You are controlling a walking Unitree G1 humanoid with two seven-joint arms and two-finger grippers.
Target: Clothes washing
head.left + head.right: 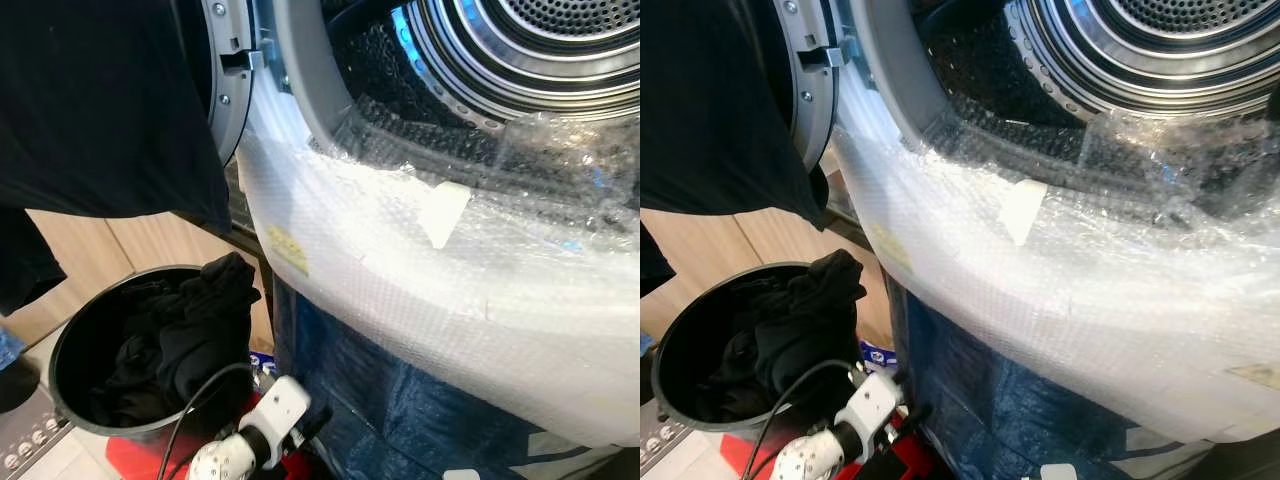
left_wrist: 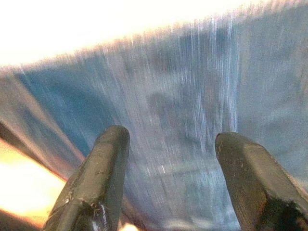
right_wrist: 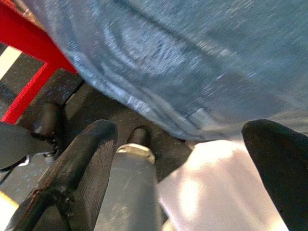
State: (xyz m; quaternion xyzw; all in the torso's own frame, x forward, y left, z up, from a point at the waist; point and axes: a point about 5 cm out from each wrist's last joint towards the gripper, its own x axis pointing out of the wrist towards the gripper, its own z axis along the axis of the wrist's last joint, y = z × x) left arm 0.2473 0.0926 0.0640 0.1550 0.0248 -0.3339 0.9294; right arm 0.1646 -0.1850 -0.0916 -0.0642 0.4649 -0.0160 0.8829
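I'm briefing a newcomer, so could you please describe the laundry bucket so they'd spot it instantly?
Start at the washing machine, its front wrapped in bubble wrap. Look down to its left, on the red stand: the round black bucket stands there, heaped with dark clothes.

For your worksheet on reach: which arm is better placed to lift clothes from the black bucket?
Probably left: the left arm sits beside the black bucket of dark clothes, at the robot's left.

Glossy perforated metal is shining inside the washer drum [image 1: 560, 40]. Crinkled, translucent bubble wrap [image 1: 420, 250] is covering the machine's front over shiny blue plastic film [image 1: 400, 400]. Matt black cloth [image 1: 185, 330] is lying in a smooth dark plastic bucket [image 1: 75, 345].
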